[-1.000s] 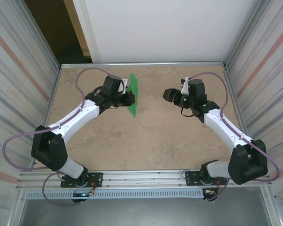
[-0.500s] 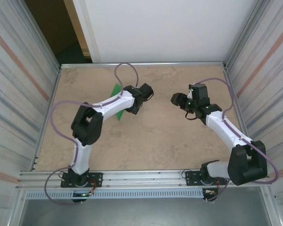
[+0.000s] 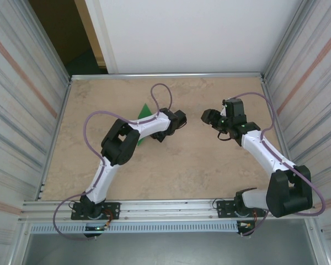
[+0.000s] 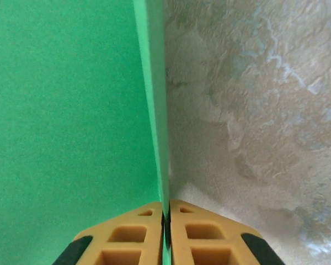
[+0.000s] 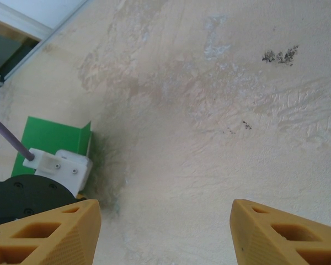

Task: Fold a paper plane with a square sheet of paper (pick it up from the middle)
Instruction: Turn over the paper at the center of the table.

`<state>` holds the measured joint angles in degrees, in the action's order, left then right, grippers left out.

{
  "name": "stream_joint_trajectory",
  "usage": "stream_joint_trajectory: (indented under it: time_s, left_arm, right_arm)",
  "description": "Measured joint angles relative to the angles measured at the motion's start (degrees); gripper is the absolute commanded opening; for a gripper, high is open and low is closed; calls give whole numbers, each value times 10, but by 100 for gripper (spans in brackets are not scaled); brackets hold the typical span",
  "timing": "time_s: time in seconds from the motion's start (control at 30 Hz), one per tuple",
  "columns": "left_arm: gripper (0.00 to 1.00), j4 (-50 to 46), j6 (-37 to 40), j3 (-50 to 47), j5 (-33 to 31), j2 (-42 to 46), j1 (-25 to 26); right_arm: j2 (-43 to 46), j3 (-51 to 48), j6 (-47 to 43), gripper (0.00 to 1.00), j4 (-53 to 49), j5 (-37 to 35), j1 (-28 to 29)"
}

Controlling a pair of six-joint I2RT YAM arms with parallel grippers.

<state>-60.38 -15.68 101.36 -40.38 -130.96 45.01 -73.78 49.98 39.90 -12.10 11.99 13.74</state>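
Green paper sheet [image 3: 144, 112] lies at ten o'clock from the centre of the table [image 3: 171, 176], partly under the left arm [image 3: 149, 122]; its raised fold edge [image 4: 153, 99] runs toward twelve o'clock in the left wrist view; left gripper [image 4: 165, 214] is pinched tight on that edge; bare tabletop lies open at three o'clock; right gripper [image 3: 208, 116] stands well apart at two o'clock, jaws wide, empty.

beige marbled bench [image 3: 171, 165] with a mottled stone look, a few little dark smudges [image 5: 279, 55] on it, ribbed metal side walls [image 3: 22, 83], plain white back panel [image 3: 187, 33], dark doorway gap [image 3: 60, 33] back left, aluminium rail [image 3: 171, 207] along the near edge
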Motion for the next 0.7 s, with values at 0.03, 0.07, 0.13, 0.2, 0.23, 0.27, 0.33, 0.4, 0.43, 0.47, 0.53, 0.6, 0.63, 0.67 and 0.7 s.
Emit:
stream_joint_trajectory:
  time_s: [0.03, 0.07, 0.13, 0.2, 0.23, 0.27, 0.33, 0.4, 0.43, 0.47, 0.53, 0.6, 0.63, 0.67, 0.7]
  left_arm:
    - [17, 0, -2, 1, 4, 0, 0]
    - [19, 0, -5, 2, 9, 0, 0]
    - [21, 1, -9, 4, 21, 0, 0]
    - [22, 5, -10, 4, 42, 0, 0]
    - [22, 7, -11, 4, 52, 0, 0]
    - [23, 11, -13, 2, 62, 0, 0]
    - [24, 19, -18, -3, 79, 0, 0]
    - [25, 24, -24, -8, 84, 3, 1]
    - [25, 26, -26, -10, 89, 5, 1]
    - [26, 30, -27, -15, 95, 10, 0]
    - [28, 40, -31, -27, 114, 22, 0]
    - [30, 51, -37, -43, 150, 39, 0]
    - [30, 58, -39, -51, 167, 47, 0]
    - [31, 68, -42, -64, 189, 59, 1]
    - [31, 78, -45, -79, 216, 73, 1]
  right_arm:
    - [0, 0, 1, 63, 0, 0, 0]
    - [-1, 0, 2, 63, 0, 1, 0]
    - [-1, 0, 2, 62, 0, 3, 0]
    - [-2, 0, 3, 63, 0, 3, 0]
    - [-2, -1, 4, 63, 1, 4, 0]
    - [-2, -2, 4, 62, 1, 4, 0]
    - [-2, -7, 5, 63, 2, 4, 0]
    - [-2, -10, 6, 63, 1, 4, 0]
    - [-2, -11, 6, 63, 0, 4, 0]
    - [-2, -12, 6, 62, 0, 4, 0]
    - [-2, -12, 6, 63, 1, 4, 0]
    - [-2, -12, 6, 63, 0, 4, 0]
    - [-2, -12, 6, 63, 0, 4, 0]
    - [-2, -12, 6, 63, 1, 4, 0]
    - [-2, -12, 6, 63, 1, 4, 0]
